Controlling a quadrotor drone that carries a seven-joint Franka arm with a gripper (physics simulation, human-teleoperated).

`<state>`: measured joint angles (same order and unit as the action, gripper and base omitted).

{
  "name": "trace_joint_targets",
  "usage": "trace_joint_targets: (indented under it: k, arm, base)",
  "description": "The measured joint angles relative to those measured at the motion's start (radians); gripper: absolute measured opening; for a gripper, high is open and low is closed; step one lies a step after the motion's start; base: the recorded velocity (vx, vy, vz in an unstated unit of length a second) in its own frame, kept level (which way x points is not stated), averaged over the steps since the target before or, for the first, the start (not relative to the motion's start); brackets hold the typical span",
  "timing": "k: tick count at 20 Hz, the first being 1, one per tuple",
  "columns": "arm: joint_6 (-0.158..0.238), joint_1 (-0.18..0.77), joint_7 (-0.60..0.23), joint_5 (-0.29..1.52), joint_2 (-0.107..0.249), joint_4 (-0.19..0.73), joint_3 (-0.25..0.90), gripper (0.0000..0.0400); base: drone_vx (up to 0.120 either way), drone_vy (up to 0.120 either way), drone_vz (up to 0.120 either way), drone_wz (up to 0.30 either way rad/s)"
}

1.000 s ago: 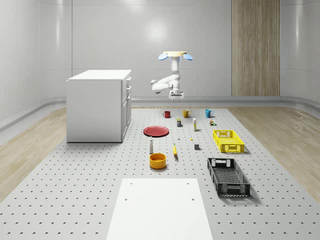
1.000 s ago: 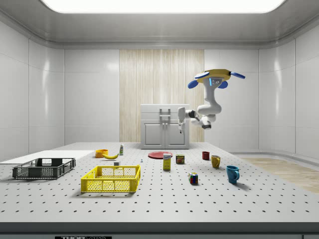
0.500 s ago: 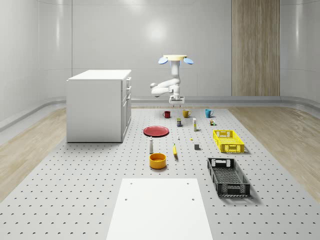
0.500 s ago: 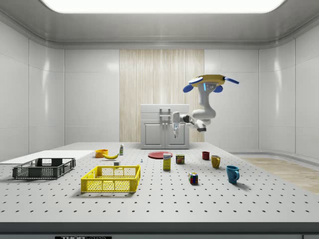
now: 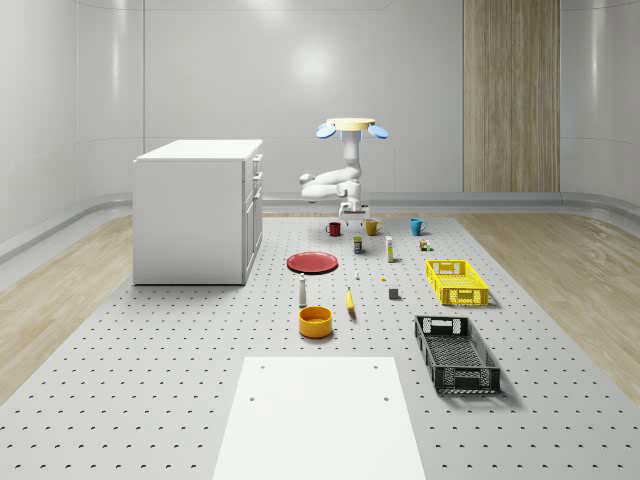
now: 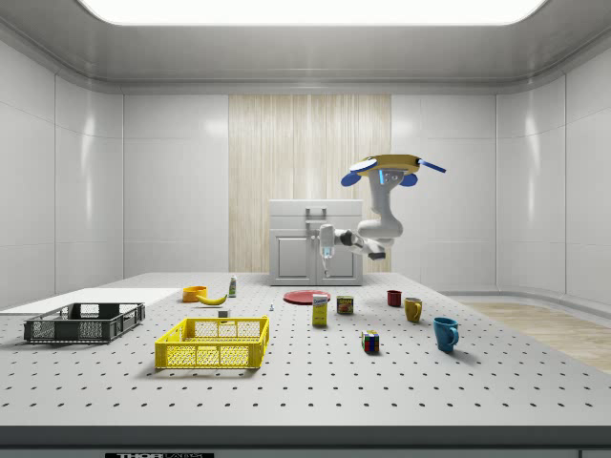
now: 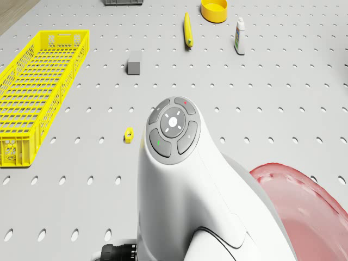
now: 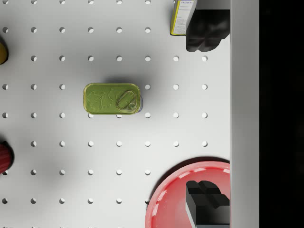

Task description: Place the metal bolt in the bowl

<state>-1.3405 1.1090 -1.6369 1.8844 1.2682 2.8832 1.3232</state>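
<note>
- The table (image 5: pixel 150 380), a grey pegboard, is carrying everything, with a white cabinet (image 5: pixel 195 210) standing at the whole-scene view's left.
- The drone (image 5: pixel 352 127) is hovering over the table's far part, beyond the plate and short of the row of mugs (image 5: pixel 372 227).
- The arm (image 6: pixel 377 229) is hanging folded beneath the drone, with its wrist reaching out and pointing down.
- A black crate (image 5: pixel 457 353) and a yellow crate (image 5: pixel 457 282) are lying at the whole-scene view's right, well apart from the robot.
- The plate (image 5: pixel 313 262), red, is lying beside the cabinet; in the wrist view its rim (image 8: pixel 190 194) is showing under one finger.
- The bowl (image 5: pixel 315 321), orange-yellow, is sitting on the table on the near side of the plate, with a small bottle (image 5: pixel 302 290) just beyond it and a banana (image 5: pixel 350 300) near it.
- The gripper (image 8: pixel 206 118) is hanging released well above the table, its fingers (image 8: pixel 204 31) spread wide with nothing between them; it is looking down between a can and the plate's edge.
- The can (image 8: pixel 112 99), green-topped, is standing on the table apart from the plate.
- The bolt (image 5: pixel 357 276), a tiny grey thing, is resting on the table between the plate and the banana, apart from the bowl and far below the gripper.
</note>
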Motion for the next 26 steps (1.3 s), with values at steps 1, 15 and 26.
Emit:
trace_joint_targets:
  k: [1,15,26]
  arm:
    - [-0.004,0.001,-0.001,-0.002,0.004,0.0,0.001,0.04]
    - [-0.053,0.016,-0.014,-0.027,0.057,-0.003,0.013,0.04]
    - [-0.087,0.025,-0.023,-0.043,0.094,-0.005,0.021,0.04]
  base:
    - [0.12,0.0,-0.12,0.0]
    - [0.12,0.0,-0.1,0.0]
    - [0.12,0.0,-0.113,0.0]
